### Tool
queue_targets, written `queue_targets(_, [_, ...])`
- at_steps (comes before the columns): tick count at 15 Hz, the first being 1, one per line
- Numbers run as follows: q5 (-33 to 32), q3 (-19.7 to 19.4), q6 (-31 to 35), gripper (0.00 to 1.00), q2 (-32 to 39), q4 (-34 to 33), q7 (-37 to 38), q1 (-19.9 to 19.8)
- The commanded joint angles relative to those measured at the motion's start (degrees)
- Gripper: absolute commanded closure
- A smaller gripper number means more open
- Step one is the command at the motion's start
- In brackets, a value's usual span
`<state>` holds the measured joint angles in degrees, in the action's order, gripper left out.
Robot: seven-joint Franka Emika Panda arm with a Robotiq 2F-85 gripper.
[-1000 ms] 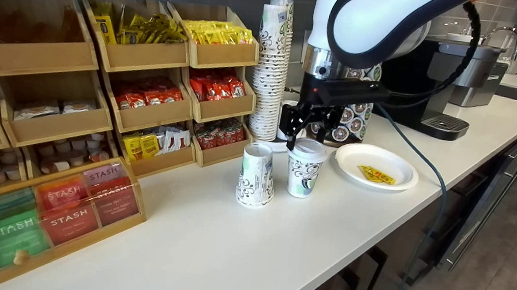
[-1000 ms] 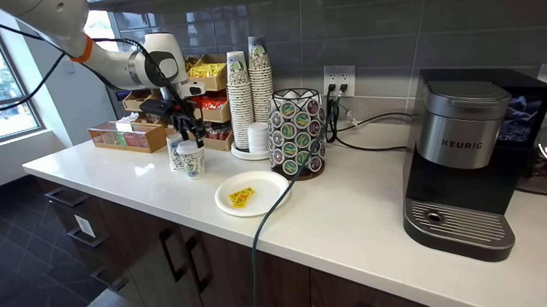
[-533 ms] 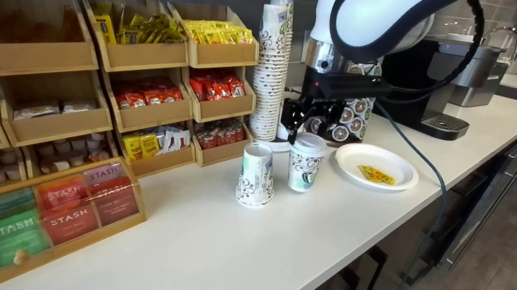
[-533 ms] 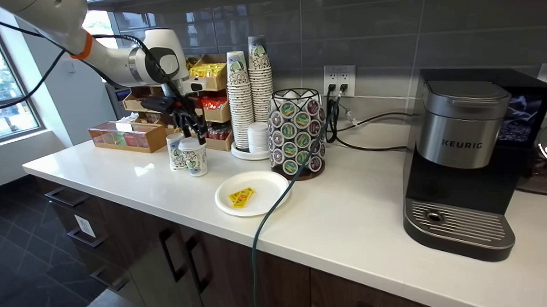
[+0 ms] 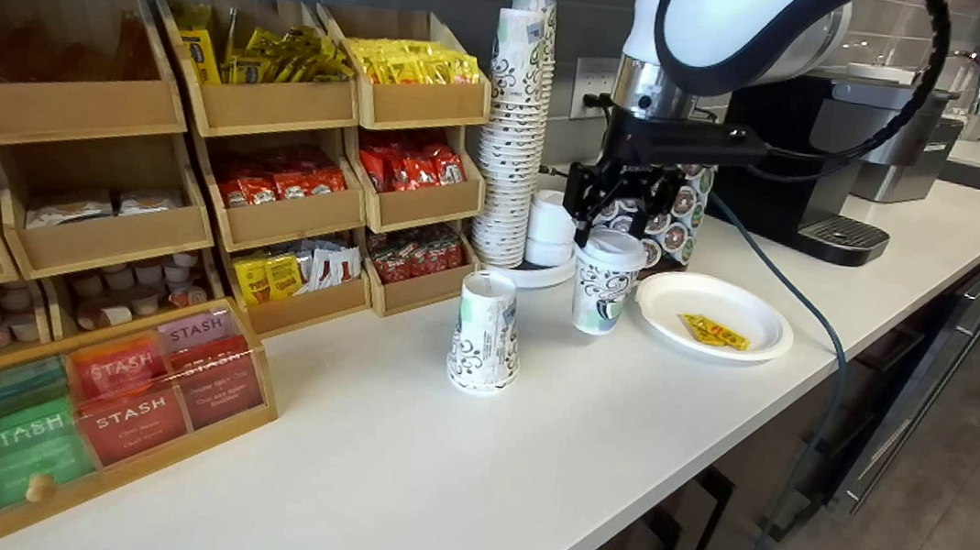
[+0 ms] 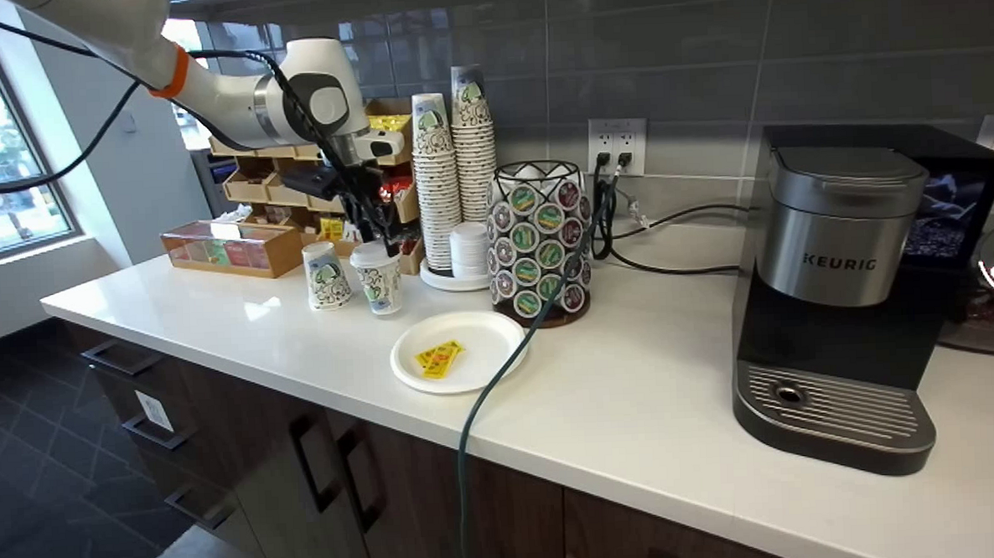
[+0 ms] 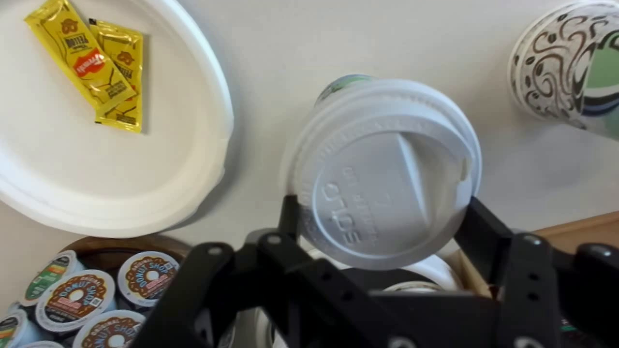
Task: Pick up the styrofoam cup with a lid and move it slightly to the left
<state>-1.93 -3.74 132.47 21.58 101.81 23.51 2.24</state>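
White lid (image 7: pixel 372 179) uppermost, the styrofoam cup (image 5: pixel 603 297) was directly below the tool (image 7: pixel 382 209), pinched by it at the lid, long axis near upright; whether its base touched the desk (image 5: pixel 422 470) I could not tell. The plate (image 5: pixel 681 297) lay near one side, the upturned cup (image 5: pixel 485 339) near another; sideways room seemed better toward the desk's front edge.

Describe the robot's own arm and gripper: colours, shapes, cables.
The arm is white and rounded, with black trim, an orange band and a silver collar. A ribbed black cable loops beside it. The gripper is black, with jointed fingers and small greyish screws.
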Motion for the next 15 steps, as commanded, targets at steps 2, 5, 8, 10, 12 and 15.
queue_targets(2, [2.1, -1.4, -1.5, 0.29, 0.2, -1.0, 1.3, -1.5])
queue_targets(5, [2.5, -2.2, -2.1, 0.27, 1.3, -3.0, 2.3, -2.3])
queue_targets(8, [2.3, -3.0, -2.4, 0.32, 2.9, -5.3, 4.9, -2.2])
queue_targets(10, [2.5, -3.3, -2.1, 0.33, 4.1, -6.7, 6.7, -2.1])
queue_targets(12, [2.5, -3.5, -2.1, 0.27, 5.6, -8.1, 8.5, -1.8])
queue_targets(15, [2.2, -3.8, -2.5, 0.30, 7.8, -10.2, 10.9, -1.6])
